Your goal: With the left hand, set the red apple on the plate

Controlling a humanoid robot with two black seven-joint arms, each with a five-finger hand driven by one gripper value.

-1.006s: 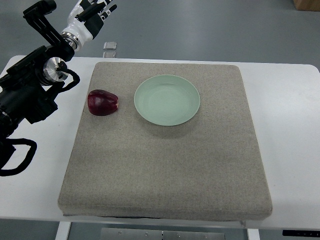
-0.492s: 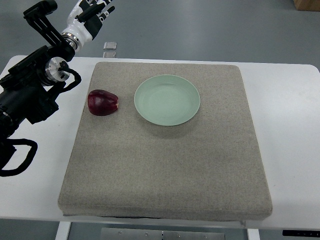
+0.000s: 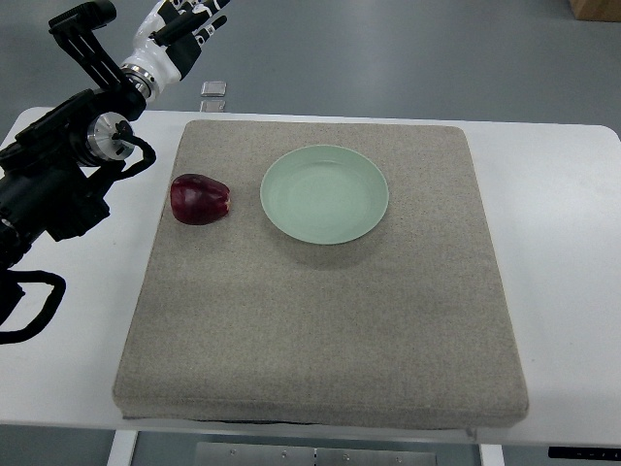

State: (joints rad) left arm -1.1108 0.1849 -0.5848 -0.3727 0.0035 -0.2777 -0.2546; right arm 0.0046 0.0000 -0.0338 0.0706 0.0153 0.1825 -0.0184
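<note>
Grey felt mat (image 3: 320,320) covers most of the white table (image 3: 563,243), and on it a red apple (image 3: 201,199) lies near the left edge, just beside but apart from the pale green plate (image 3: 324,194). Farther back, the left hand (image 3: 181,29) hangs beyond the table's far edge, fingers loosely spread, holding nothing.

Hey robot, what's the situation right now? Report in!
Left hand raised past table's far edge, holding nothing. Red apple on mat, left of empty plate. Path between them clear.
</note>
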